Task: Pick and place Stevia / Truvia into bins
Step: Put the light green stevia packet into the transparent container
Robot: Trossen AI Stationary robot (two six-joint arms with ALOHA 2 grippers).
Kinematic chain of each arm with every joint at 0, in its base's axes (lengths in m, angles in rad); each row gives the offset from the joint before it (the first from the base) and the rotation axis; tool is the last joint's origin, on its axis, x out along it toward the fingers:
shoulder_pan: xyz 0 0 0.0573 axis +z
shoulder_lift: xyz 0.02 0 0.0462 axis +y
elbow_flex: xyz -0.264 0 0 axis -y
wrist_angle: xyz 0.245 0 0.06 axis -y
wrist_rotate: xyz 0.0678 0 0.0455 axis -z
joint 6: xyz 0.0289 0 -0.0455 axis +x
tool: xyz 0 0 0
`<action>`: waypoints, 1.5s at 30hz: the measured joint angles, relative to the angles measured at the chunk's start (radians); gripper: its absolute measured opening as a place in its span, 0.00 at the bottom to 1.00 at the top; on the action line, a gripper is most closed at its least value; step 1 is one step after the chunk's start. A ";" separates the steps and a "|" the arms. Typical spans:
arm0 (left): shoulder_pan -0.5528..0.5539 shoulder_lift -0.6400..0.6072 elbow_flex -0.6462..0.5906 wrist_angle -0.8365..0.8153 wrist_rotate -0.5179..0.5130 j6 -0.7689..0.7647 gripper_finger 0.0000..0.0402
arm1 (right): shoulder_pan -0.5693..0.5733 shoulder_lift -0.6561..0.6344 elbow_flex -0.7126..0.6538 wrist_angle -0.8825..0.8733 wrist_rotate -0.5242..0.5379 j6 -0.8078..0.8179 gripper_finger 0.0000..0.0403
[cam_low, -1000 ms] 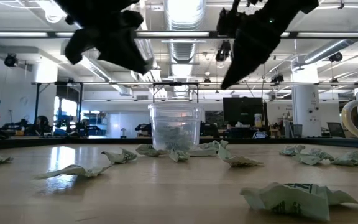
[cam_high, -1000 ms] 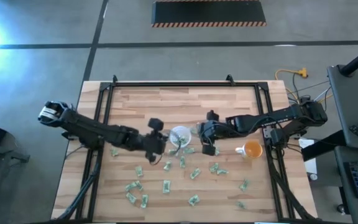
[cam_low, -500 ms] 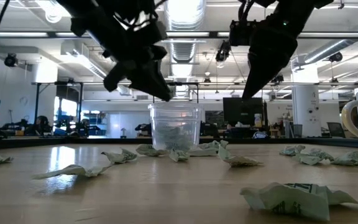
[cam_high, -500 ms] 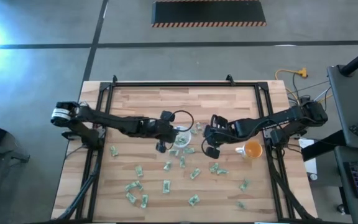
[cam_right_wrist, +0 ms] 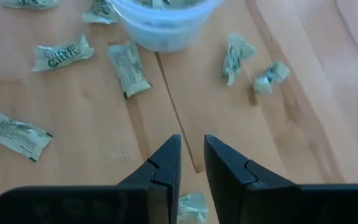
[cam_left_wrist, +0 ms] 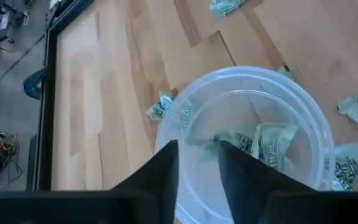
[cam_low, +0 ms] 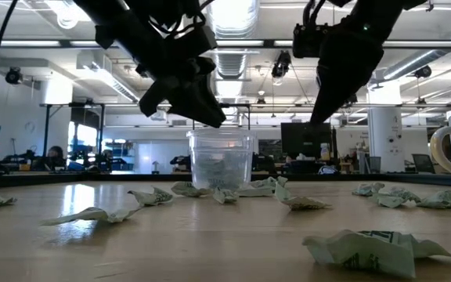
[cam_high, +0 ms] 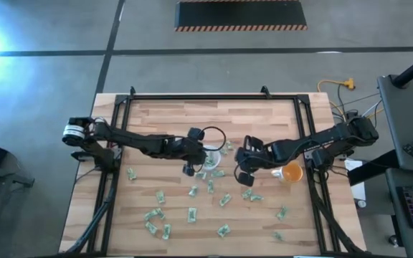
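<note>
The bin, a translucent white cup (cam_high: 210,158), stands upright on the wooden table with a few green-and-white Stevia packets (cam_left_wrist: 266,143) inside. My left gripper (cam_left_wrist: 197,155) hangs open just over the cup's rim (cam_low: 221,135), slanting down, with nothing between its fingers. My right gripper (cam_right_wrist: 192,146) hovers above the table to the cup's right, pointing steeply down. Its fingers stand a narrow gap apart with bare wood showing between them. Several loose packets (cam_high: 192,215) lie flat on the table around and in front of the cup.
An orange cup (cam_high: 291,172) stands close to my right arm, toward the table's right edge. Crumpled packets (cam_right_wrist: 126,68) lie right against the bin's foot, with more (cam_low: 366,249) near the front edge. The table's far third is bare wood (cam_high: 214,115).
My left gripper has swung toward the table's right and sunk a little, from beside the cup to over its rim, then held there. My right gripper has drifted a little toward the near edge and rolled at the wrist.
</note>
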 joint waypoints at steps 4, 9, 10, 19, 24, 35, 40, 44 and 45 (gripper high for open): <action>0.000 -0.001 0.007 -0.008 -0.027 -0.001 0.34 | 0.000 0.000 -0.037 -0.003 -0.002 0.046 0.16; -0.004 -0.059 0.019 -0.171 -0.075 -0.042 0.39 | 0.000 0.000 -0.095 -0.003 -0.076 0.130 0.17; -0.006 -0.081 0.017 -0.209 -0.075 -0.068 0.39 | 0.000 0.000 -0.107 -0.003 -0.089 0.141 0.18; -0.018 -0.281 -0.004 -0.458 -0.071 -0.288 0.39 | 0.000 0.000 -0.161 0.004 -0.126 0.280 0.21; -0.038 -0.378 -0.044 -0.484 -0.069 -0.360 0.39 | -0.001 0.001 -0.159 0.019 -0.134 0.373 0.23; -0.055 -0.504 -0.163 -0.482 -0.068 -0.411 0.39 | -0.003 0.084 -0.164 0.014 -0.169 0.509 0.24; -0.055 -0.527 -0.168 -0.483 -0.068 -0.427 0.39 | -0.004 0.103 -0.164 0.026 -0.172 0.508 0.24; -0.055 -0.530 -0.167 -0.483 -0.068 -0.428 0.39 | -0.007 0.110 -0.164 0.033 -0.172 0.507 0.23; -0.055 -0.530 -0.167 -0.484 -0.068 -0.427 0.39 | -0.008 0.113 -0.164 0.036 -0.171 0.502 0.23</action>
